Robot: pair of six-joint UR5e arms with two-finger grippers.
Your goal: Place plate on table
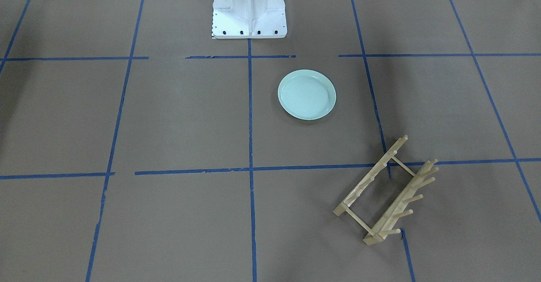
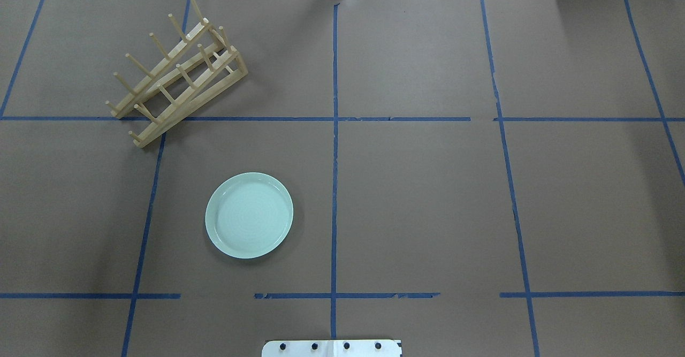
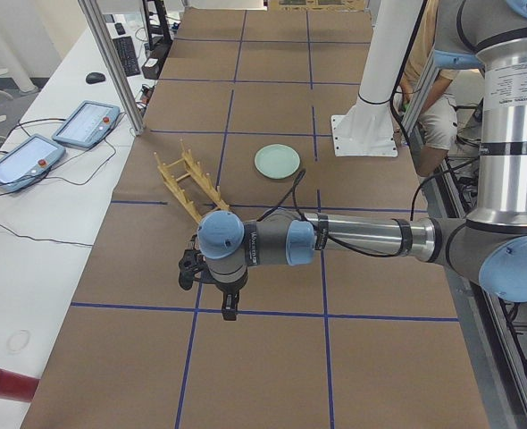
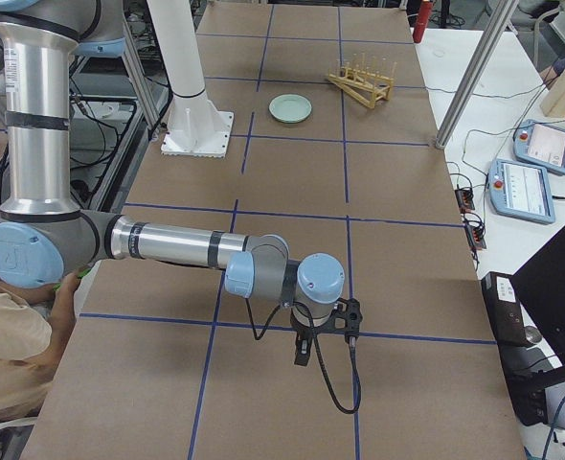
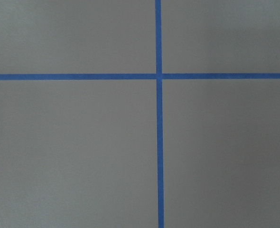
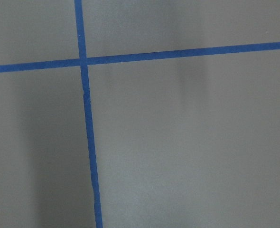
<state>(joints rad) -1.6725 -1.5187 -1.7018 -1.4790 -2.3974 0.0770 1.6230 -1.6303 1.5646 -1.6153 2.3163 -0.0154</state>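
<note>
The pale mint-green plate [image 1: 307, 94] lies flat on the brown table [image 1: 177, 117], in the square in front of the robot base. It also shows in the overhead view [image 2: 249, 215], the left side view [image 3: 277, 162] and the right side view [image 4: 290, 107]. No gripper is near it. My left gripper [image 3: 230, 310] hangs over the table far from the plate, seen only in the left side view; I cannot tell if it is open or shut. My right gripper [image 4: 303, 353] hangs far from the plate, seen only in the right side view; I cannot tell its state.
A wooden peg rack [image 1: 386, 191] stands empty on the table beyond the plate, also in the overhead view [image 2: 174, 76]. The white robot base [image 1: 248, 9] is bolted at the table's robot side. Both wrist views show only brown paper and blue tape lines [image 5: 159, 76].
</note>
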